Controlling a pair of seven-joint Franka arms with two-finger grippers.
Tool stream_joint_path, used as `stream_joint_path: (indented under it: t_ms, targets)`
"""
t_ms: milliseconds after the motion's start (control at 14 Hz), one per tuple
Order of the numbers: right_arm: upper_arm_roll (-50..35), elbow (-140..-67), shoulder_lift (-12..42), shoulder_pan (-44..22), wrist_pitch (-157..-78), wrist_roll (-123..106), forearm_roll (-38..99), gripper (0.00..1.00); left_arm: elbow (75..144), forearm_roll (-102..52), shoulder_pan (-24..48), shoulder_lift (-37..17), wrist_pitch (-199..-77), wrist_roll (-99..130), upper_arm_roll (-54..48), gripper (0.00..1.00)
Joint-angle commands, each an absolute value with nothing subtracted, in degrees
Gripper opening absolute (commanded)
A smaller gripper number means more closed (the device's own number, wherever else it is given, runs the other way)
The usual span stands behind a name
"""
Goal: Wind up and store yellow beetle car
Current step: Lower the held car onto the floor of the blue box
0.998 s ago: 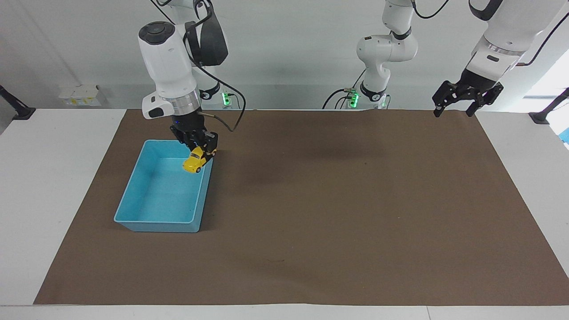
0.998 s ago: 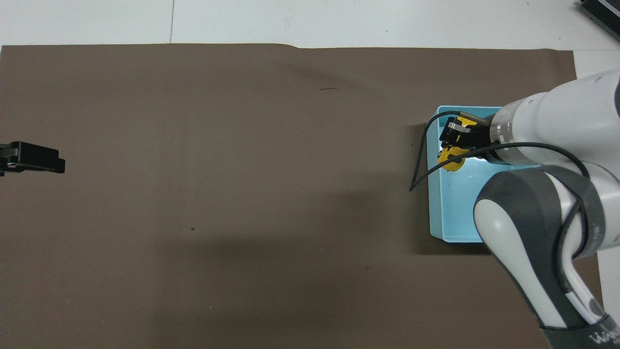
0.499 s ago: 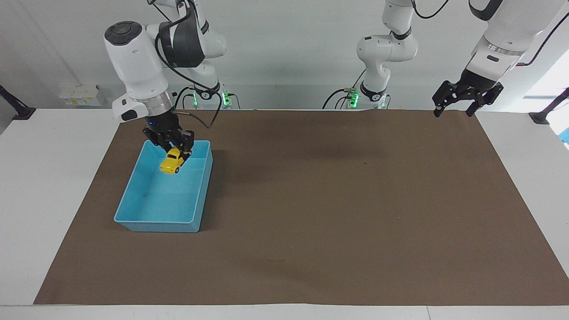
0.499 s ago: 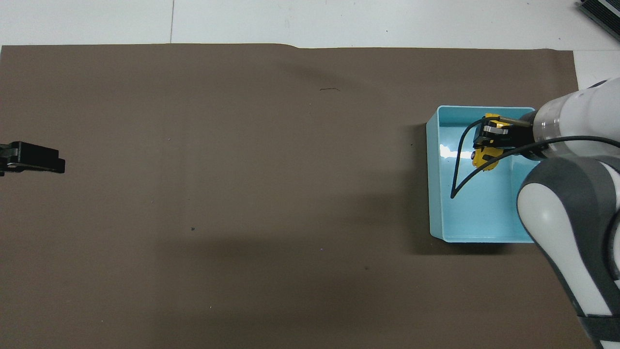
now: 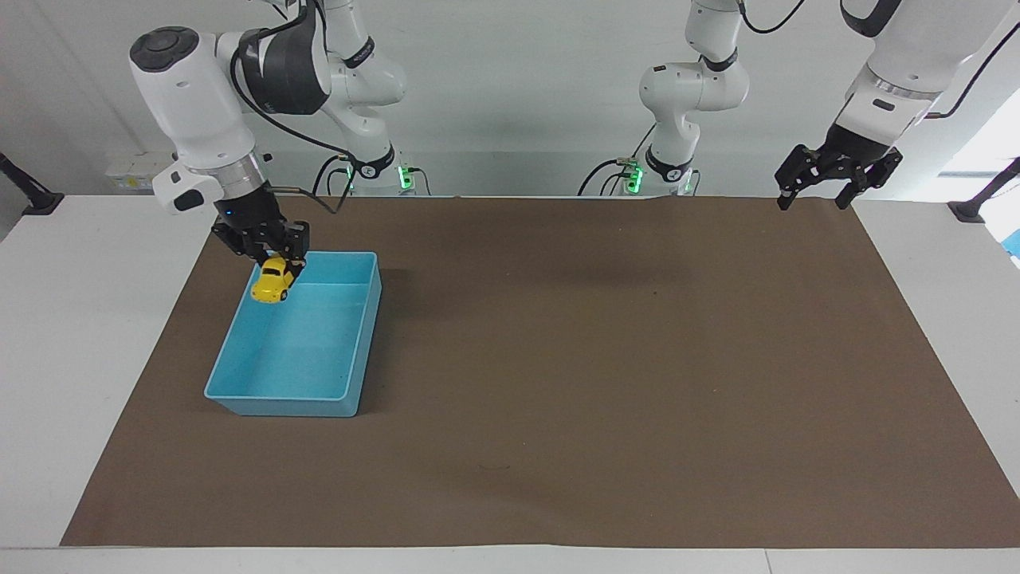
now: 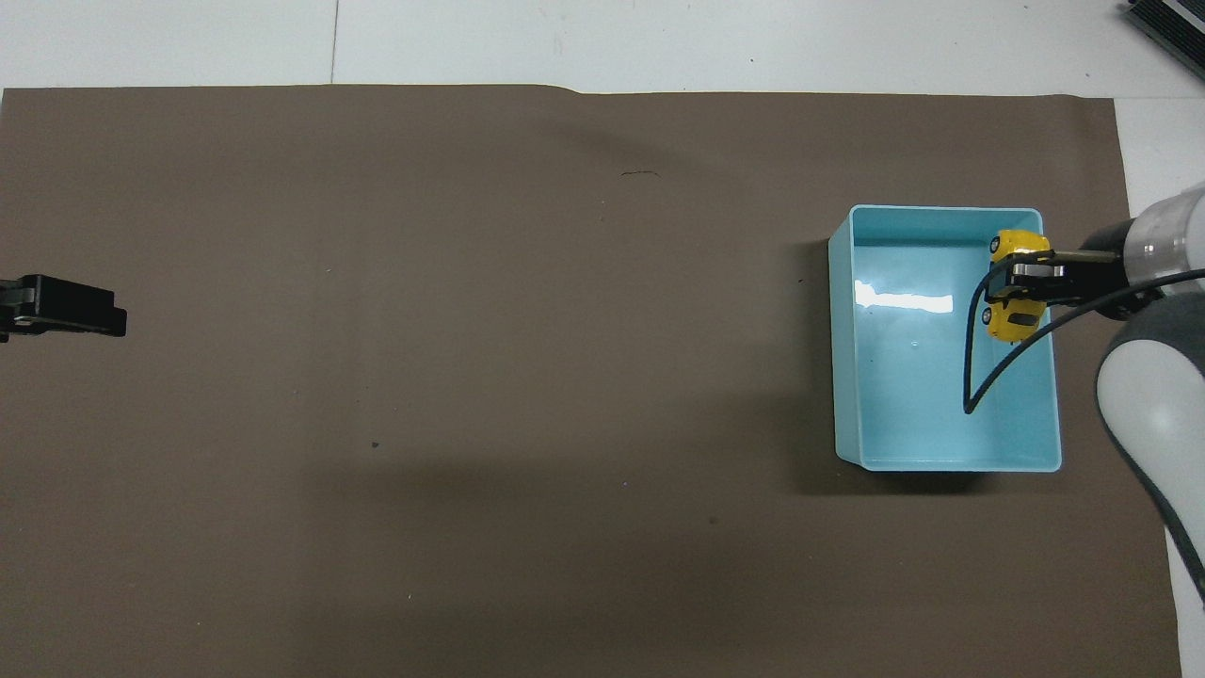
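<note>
The yellow beetle car (image 5: 272, 283) is a tiny bright-yellow toy held in the air by my right gripper (image 5: 269, 263). The gripper is shut on the car's sides. Car and gripper hang over the light-blue bin (image 5: 279, 394), above the bin's long wall toward the right arm's end of the table. In the overhead view the car (image 6: 1015, 315) shows under the gripper (image 6: 1024, 281), just inside the bin's rim (image 6: 941, 463). My left gripper (image 5: 816, 194) waits open and empty, raised over the mat's edge at the left arm's end; its tip shows in the overhead view (image 6: 66, 309).
A brown mat (image 5: 606, 367) covers most of the white table (image 5: 72, 335). The bin holds nothing on its floor. A black cable (image 6: 972, 377) loops from the right wrist over the bin.
My right gripper has carried the car across the bin, from the wall nearer the table's middle to the wall toward the right arm's end. The left arm has not moved.
</note>
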State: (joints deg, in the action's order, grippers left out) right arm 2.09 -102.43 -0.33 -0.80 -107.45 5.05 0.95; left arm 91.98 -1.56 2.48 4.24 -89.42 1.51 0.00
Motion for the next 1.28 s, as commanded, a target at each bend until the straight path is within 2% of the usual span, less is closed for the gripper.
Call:
stream_joint_path:
  t_ms: [0, 428, 855, 1212]
  targets:
    - [1.76, -102.83, -1.84, 1.14, -105.83, 1.15, 1.23, 0.00, 92.11, -1.05, 1.67, 4.92, -88.68, 2.02, -0.62, 1.00]
    - [1.49, -103.79, -2.38, 0.35, -106.34, 0.35, 0.97, 0.00, 92.11, -1.05, 1.67, 4.92, -88.68, 2.02, -0.62, 1.00]
    - [1.49, -104.33, 2.19, 0.44, -108.63, -3.24, 0.97, 0.00, 92.11, -1.05, 1.67, 4.92, -88.77, 2.02, -0.62, 1.00]
    - [1.49, -107.22, 5.00, 0.97, -113.82, -5.54, 0.97, 0.00, 92.11, -1.05, 1.67, 4.92, -88.68, 2.02, -0.62, 1.00]
